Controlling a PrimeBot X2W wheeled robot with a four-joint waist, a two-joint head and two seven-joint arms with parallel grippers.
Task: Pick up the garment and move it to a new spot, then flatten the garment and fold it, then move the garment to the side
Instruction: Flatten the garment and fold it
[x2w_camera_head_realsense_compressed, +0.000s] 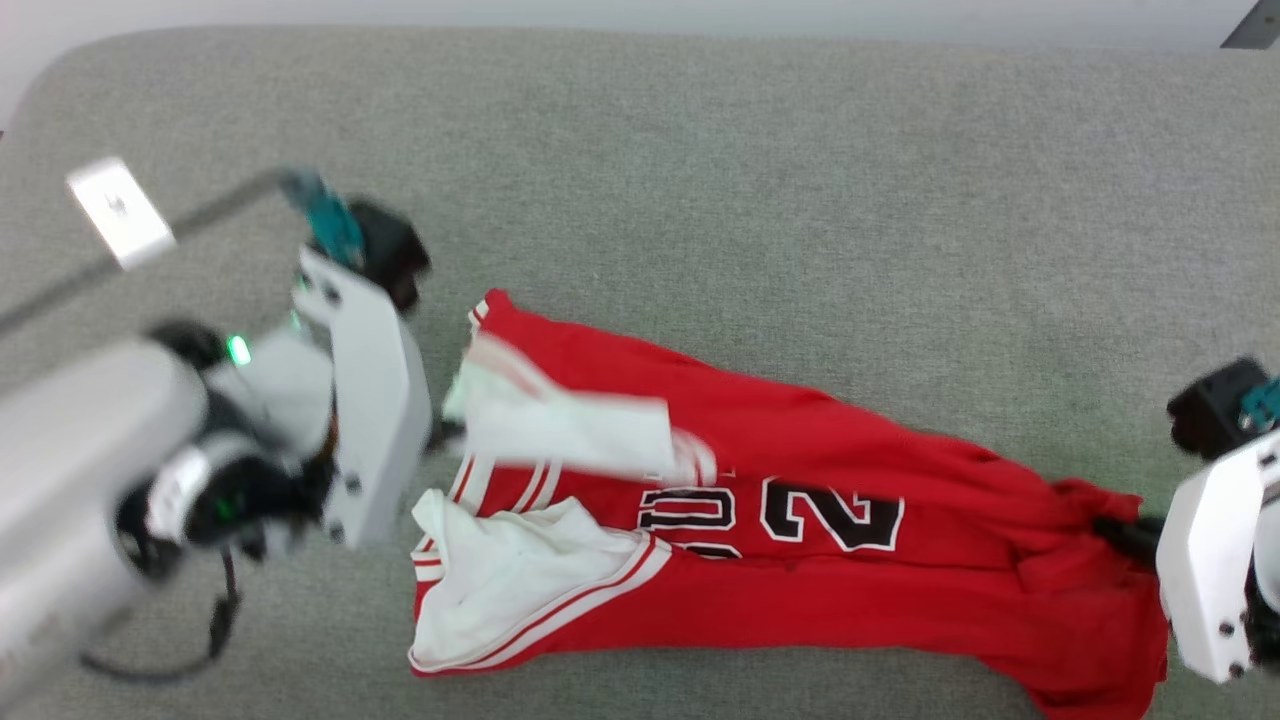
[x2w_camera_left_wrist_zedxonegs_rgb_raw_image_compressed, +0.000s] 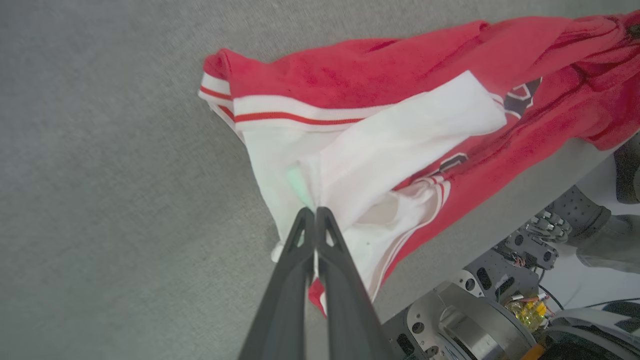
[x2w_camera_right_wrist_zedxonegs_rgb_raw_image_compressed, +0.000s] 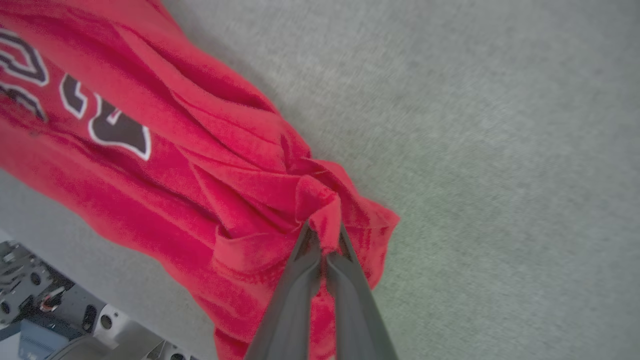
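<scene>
Clearly, left hand (x2w_camera_left_wrist_zedxonegs_rgb_raw_image_compressed: 316, 211) and right hand (x2w_camera_right_wrist_zedxonegs_rgb_raw_image_compressed: 325, 231) clamp ends of the garment (x2w_camera_head_realsense_compressed: 800, 440) over grey mat (x2w_camera_head_realsense_compressed: 800, 150).

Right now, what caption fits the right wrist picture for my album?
Right gripper pinching a bunched red corner of the garment on the grey surface.

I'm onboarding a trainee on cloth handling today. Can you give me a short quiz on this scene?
1. True or false: the left end effector is shut on white fabric of the garment.
2. The right end effector pinches: A) a white sleeve, B) red fabric, C) striped trim?
3. What colour is the surface under the garment?
Key: 1 true; 2 B; 3 grey.
</scene>
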